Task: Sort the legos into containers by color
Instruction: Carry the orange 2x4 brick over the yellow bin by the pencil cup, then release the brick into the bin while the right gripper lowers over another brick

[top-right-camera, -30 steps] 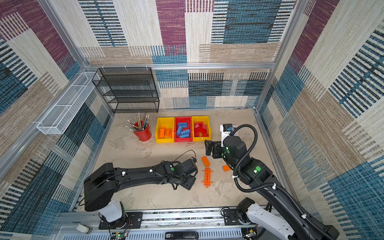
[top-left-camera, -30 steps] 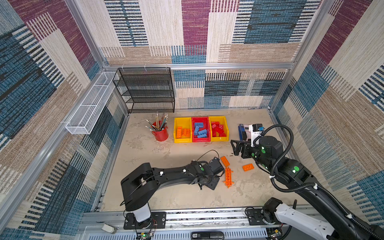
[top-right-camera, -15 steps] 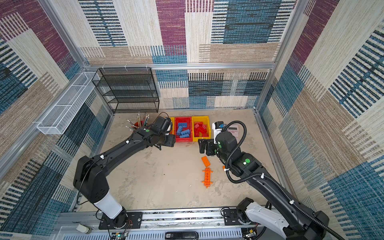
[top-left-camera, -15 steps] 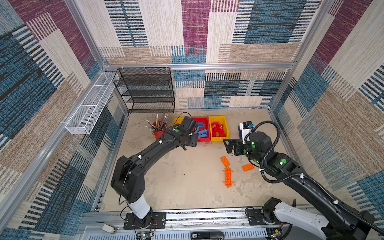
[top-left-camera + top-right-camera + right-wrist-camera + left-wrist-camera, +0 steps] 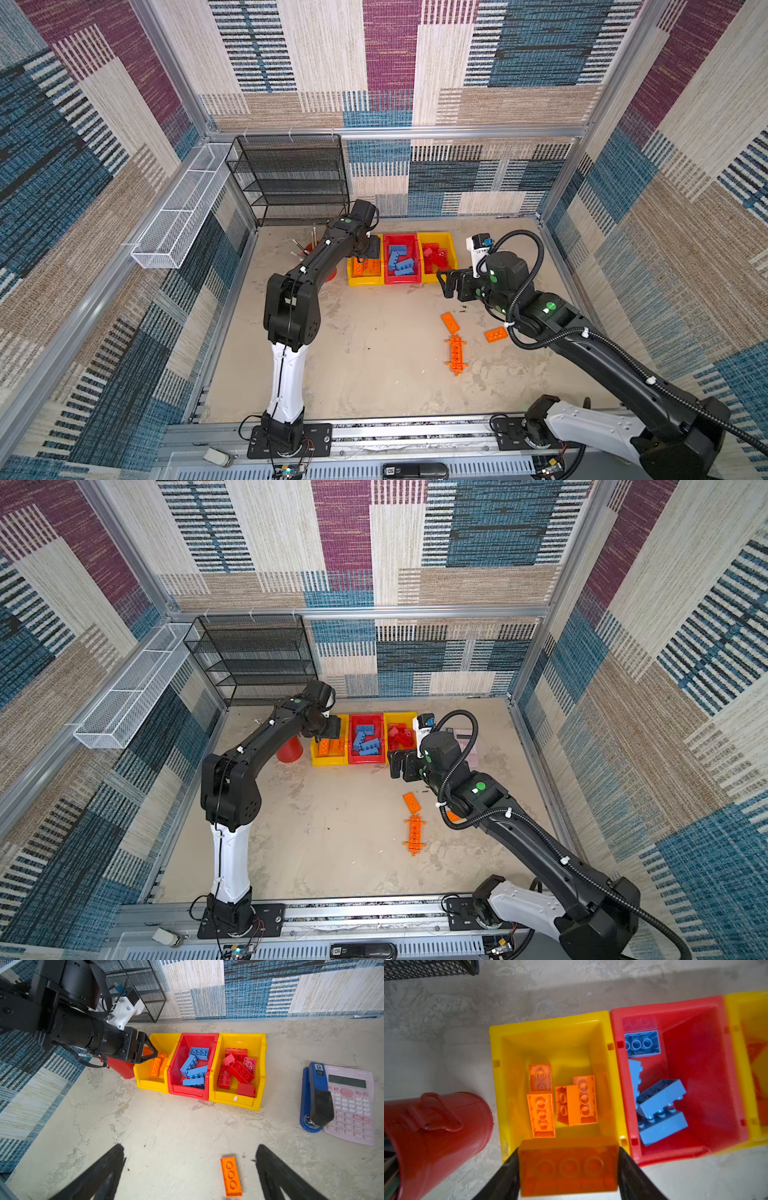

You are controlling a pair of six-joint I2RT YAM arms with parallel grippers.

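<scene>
Bricks mostly sit sorted at the back of the bench: orange ones in the left yellow bin, blue ones in the red bin, red ones in the right yellow bin; left end effector is clamped on an orange brick above that left bin; right end effector hangs spread wide over the bench, gripping nothing; three orange pieces lie loose near it: a plate, a long tabbed strip, a smaller plate.
</scene>
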